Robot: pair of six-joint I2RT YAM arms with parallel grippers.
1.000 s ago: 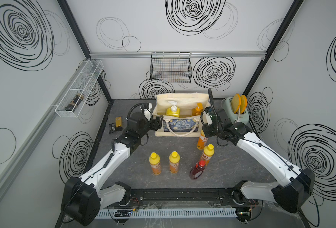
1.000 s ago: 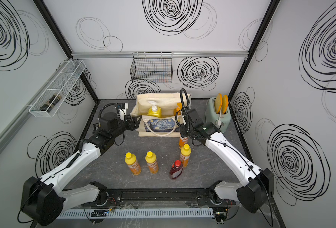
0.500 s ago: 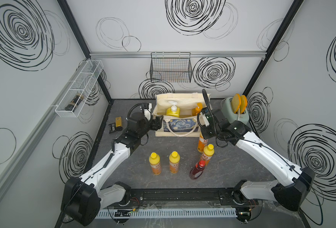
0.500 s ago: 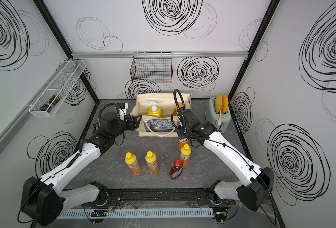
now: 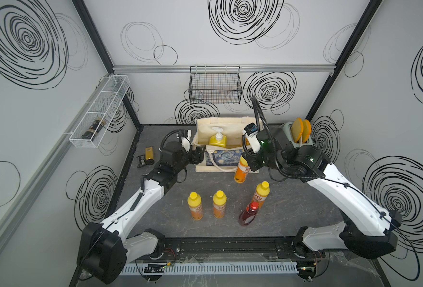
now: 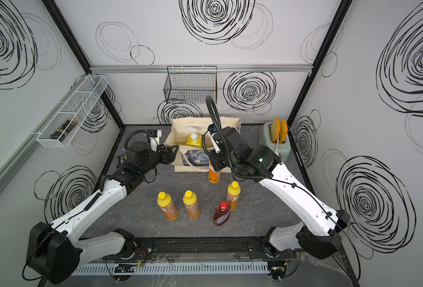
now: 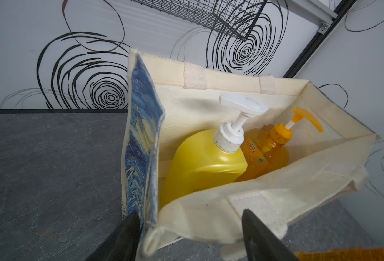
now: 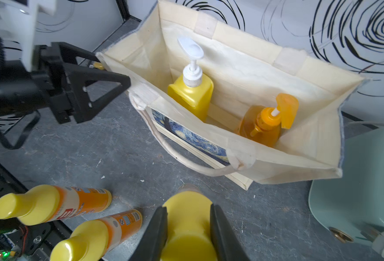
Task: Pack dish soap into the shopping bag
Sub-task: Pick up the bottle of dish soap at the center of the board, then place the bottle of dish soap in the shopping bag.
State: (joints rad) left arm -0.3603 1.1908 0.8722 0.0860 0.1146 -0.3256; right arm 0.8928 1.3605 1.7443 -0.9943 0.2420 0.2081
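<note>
Right gripper [image 8: 187, 209]: clamped on the yellow cap end of an orange plastic dish-soap bottle [image 5: 241, 171]. The bottle is upright, just in front of the boxy cream canvas shopping bag [image 5: 220, 122] with the blue starry print, and outside it. Can't tell if its base is off the dark grey table [image 5: 292, 198].

Left gripper [image 7: 189, 214]: jaws spread wide, straddling the bag's near corner. One finger sits outside the side panel, the other in front of the front wall. Nothing visibly pinched.

In the bag: yellow bottle with white pump [image 7: 204, 162] and amber pump bottle [image 7: 265, 149], side by side, upright.

On the table, nearer the arm bases: three orange yellow-capped bottles [image 5: 219, 205], standing. A dark-red red-capped bottle [image 5: 249, 213] is just beside the one nearest the right arm.
</note>
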